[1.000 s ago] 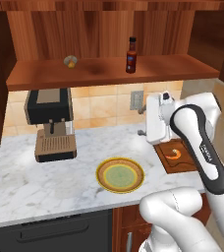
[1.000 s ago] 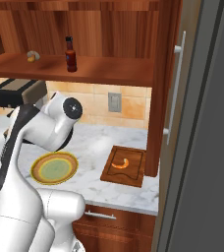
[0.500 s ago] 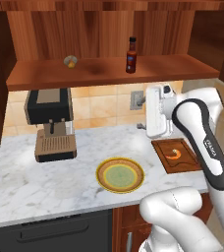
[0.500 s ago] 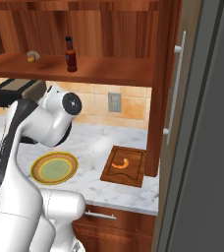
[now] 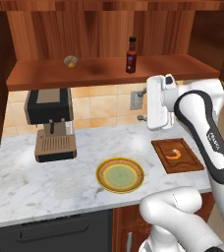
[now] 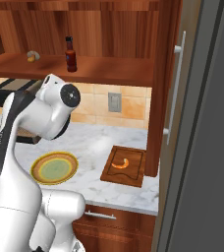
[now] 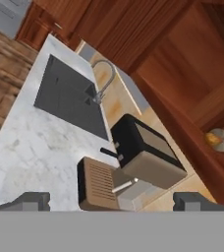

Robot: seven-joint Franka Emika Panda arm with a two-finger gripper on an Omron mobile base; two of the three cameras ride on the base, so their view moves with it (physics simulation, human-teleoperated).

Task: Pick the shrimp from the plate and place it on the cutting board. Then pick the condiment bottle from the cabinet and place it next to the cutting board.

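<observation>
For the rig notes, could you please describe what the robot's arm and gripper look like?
The arm is glossy white with rounded, bulbous links, dark grey joint bands and a round dark cap with a pale centre at one joint. A small pale marking runs along one dark band. The gripper ends in two small dark grey, blocky finger tips.

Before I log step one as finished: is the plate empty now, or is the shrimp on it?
Empty. The plate shows only its bare pale green centre, and the shrimp lies on the cutting board beside it.
</observation>
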